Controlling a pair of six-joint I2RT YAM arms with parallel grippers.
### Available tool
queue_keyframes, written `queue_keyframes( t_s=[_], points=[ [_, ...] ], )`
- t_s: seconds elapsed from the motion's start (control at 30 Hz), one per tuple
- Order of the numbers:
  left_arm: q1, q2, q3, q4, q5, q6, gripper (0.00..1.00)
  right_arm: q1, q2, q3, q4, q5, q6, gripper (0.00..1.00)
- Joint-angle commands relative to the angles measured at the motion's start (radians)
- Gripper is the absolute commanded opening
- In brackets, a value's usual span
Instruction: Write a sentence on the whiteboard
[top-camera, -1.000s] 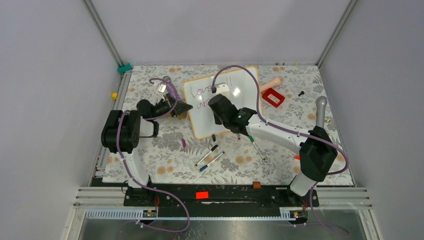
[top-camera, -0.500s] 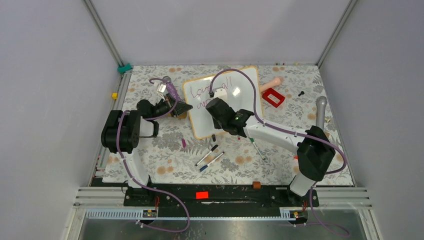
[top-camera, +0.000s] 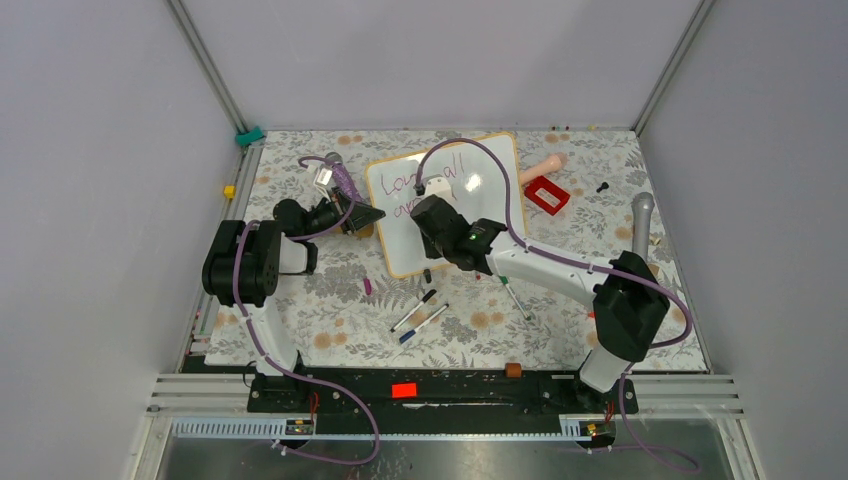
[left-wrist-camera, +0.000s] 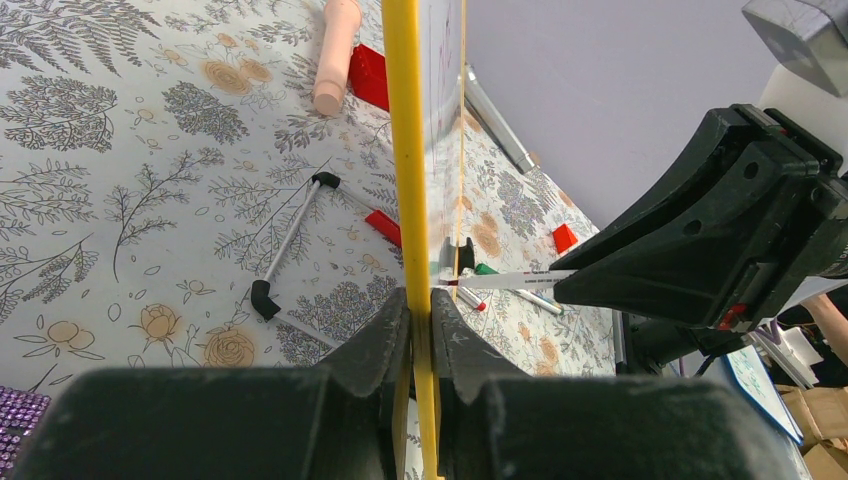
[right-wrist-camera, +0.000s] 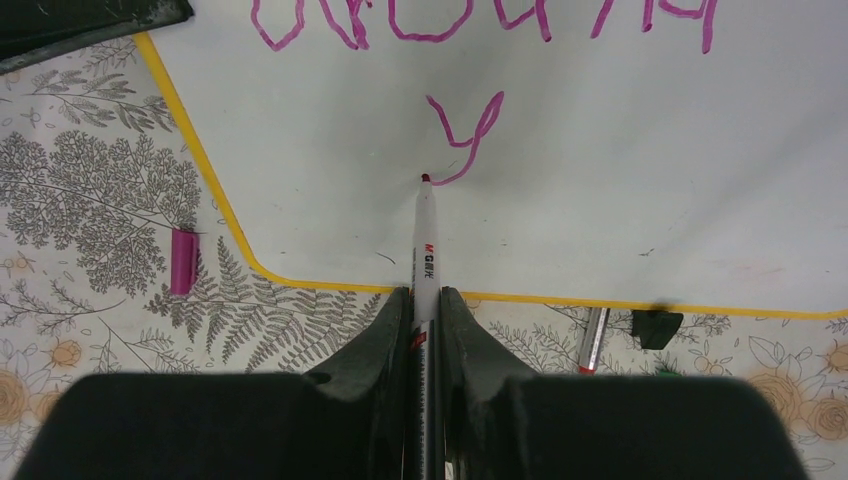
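The right gripper (right-wrist-camera: 424, 300) is clamped on a white marker (right-wrist-camera: 426, 235), and the marker's tip touches the whiteboard (right-wrist-camera: 640, 200) at the foot of the "y" tail. The left gripper (left-wrist-camera: 420, 310) is pinched shut on the board's yellow frame (left-wrist-camera: 405, 150), at its 9 o'clock edge as seen from above. The whiteboard is held up above the floral counter (top-camera: 300, 300), toward 12 o'clock from its centre. The sentence (top-camera: 405, 190) fills the board's upper left, and in the right wrist view "around" runs at 12 o'clock of the tip with the lone "y" under it.

The step in hand looks like the last word. To do it well, lift the tip just clear, shift toward 3 o'clock of the "y", and set down with light, even pressure. Match the letter height, and finish well above the frame at 6 o'clock. The left grip should hold firm so the board cannot sway
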Motion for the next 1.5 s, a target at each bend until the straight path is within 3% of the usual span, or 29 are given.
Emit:
queue_keyframes(
  t_s=[0.0,0.3,0.6,0.77,1.47],
  points=[
    [0.000,0.002,0.023,0.072,0.026,0.048,0.00,0.002,-0.054,-0.018,0.115,0.033,-0.024,0.00],
    [0.000,0.000,0.019,0.073,0.024,0.050,0.00,0.001,-0.232,-0.211,0.322,0.039,-0.043,0.00],
    [0.000,0.004,0.022,0.072,0.027,0.049,0.00,-0.043,-0.235,-0.225,0.239,0.069,-0.030,0.00],
    [0.000,0.002,0.028,0.072,0.034,0.047,0.00,-0.045,-0.300,-0.284,0.292,0.076,-0.081,0.00],
    [0.000,0.006,0.030,0.072,0.036,0.045,0.00,-0.055,-0.156,-0.144,0.245,0.101,-0.095,0.00]
  ],
)
